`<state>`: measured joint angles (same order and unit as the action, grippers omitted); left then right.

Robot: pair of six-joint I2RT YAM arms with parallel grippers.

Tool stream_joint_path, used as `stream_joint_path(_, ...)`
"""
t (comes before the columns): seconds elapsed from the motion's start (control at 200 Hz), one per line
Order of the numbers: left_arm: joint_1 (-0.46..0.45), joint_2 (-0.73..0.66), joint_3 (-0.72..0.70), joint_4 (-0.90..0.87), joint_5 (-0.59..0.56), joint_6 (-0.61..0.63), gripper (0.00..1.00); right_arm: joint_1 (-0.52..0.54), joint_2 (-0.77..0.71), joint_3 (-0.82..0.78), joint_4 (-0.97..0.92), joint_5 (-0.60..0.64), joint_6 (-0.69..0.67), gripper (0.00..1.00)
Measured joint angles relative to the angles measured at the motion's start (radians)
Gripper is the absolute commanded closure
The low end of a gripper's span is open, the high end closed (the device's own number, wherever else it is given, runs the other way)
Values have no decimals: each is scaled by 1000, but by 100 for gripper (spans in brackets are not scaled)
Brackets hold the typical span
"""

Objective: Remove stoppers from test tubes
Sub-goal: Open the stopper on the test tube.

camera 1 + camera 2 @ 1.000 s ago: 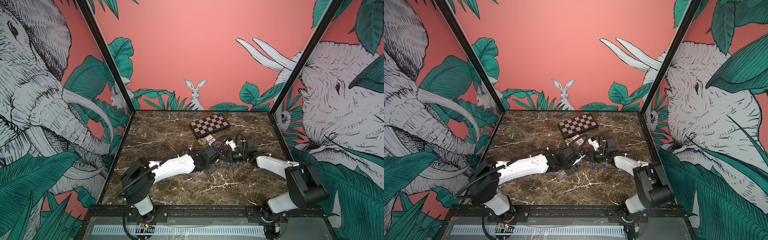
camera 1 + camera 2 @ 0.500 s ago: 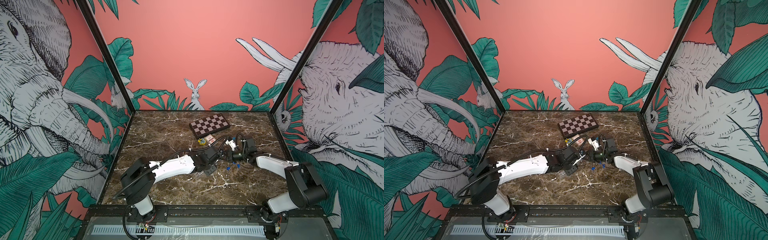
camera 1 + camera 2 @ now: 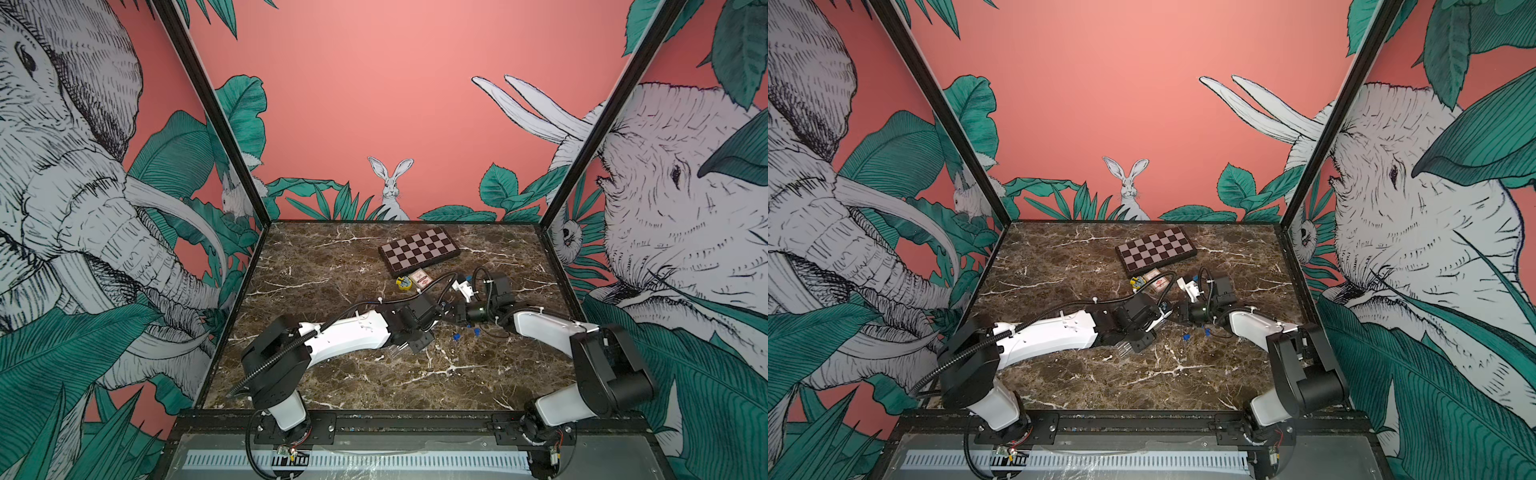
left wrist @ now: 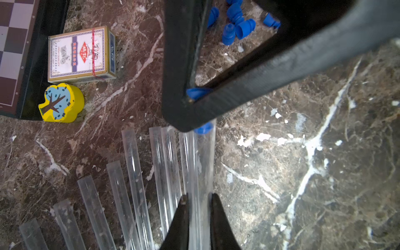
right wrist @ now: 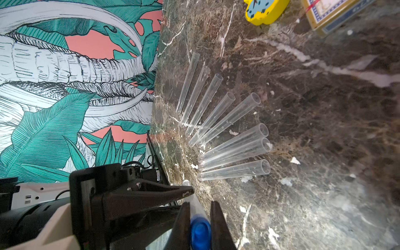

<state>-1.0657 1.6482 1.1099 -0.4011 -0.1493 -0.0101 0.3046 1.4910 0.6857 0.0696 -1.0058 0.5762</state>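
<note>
Chessboard (image 3: 419,251), card box (image 3: 420,277) and yellow block (image 3: 402,283) sat just below centre in both top views; eight open test tubes (image 5: 229,119) lay fanned; loose stoppers (image 4: 245,28) overlapped, uncounted; the left gripper (image 4: 199,197) clamped a ninth tube (image 4: 202,162), lying left-right at mid-frame, its stopper (image 5: 200,229) pinched tight in the right gripper (image 5: 200,203).

Both arms are wearing glossy white shells between chunky black joints: the left arm (image 3: 353,336) at lower centre, the right arm (image 3: 544,328) toward lower right. A ribbed black conduit (image 3: 266,365) is snaking along the left arm; white zip ties (image 3: 380,300) are cinching thin black cables (image 3: 399,299).
</note>
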Motion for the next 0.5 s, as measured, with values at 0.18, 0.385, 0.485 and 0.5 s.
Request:
stream_joint_path(0.18,0,0,0,7,0,4,91,-6,-7,0,-12,-1,-8,96)
stream_joint_path(0.385,-3,0,0,11,2,8,91,-9,-19,13,-60,7,-41,96)
stream_joint_path(0.485,-3,0,0,12,2,11,91,-12,-19,13,-61,3,-41,96)
stream_joint_path(0.5,-3,0,0,13,2,11,91,-13,-19,13,-61,2,-41,96)
